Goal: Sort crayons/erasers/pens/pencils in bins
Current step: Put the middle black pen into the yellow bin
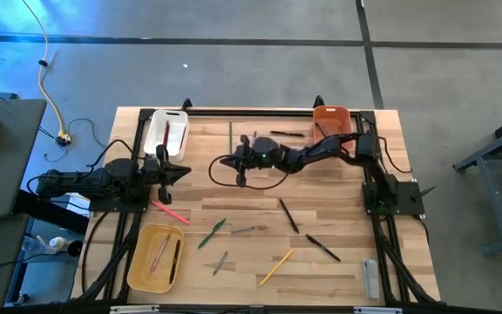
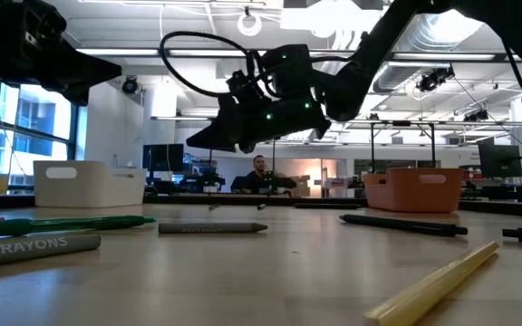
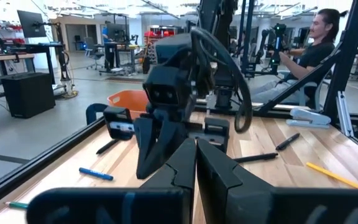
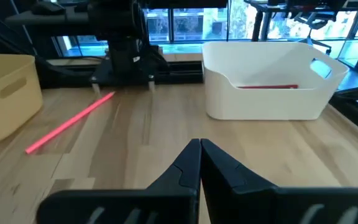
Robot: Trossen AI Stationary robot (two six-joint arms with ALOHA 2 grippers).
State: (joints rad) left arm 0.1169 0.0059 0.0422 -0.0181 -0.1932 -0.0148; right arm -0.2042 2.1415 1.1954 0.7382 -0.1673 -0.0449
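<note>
- Right gripper [image 1: 239, 166] hangs above the table middle, just off the white bin [image 1: 166, 133] toward the orange bin [image 1: 331, 119]; we see its fingers pressed together with nothing between them.
- Left gripper [image 1: 181, 174] sits close beside the white bin's near end, fingers likewise closed and empty, pointing toward the right gripper.
- We count most of the sticks still loose on the table [image 1: 321, 288], well away from the white bin: a pink stick [image 1: 170, 212], a green one [image 1: 213, 233], a yellow one [image 1: 275, 268], two black pens [image 1: 288, 215] [image 1: 322, 248] and a couple of grey ones.
- A red stick [image 4: 268, 86] already lies in the white bin, and two sticks lie in the yellow bin [image 1: 139, 270].
- We judge the main risk to be the two closed grippers facing each other near the white bin; a reach by either arm across that gap could knock the other, or nudge the bin.
- A second risk: these thin sticks lie flat, so closed fingers coming down on one would push or roll it instead of taking it; the fingers need to part first.
- The pink stick, nearest the white bin, runs diagonally, one end toward the left gripper, the other toward the green stick; a grasp should cross that long axis.
</note>
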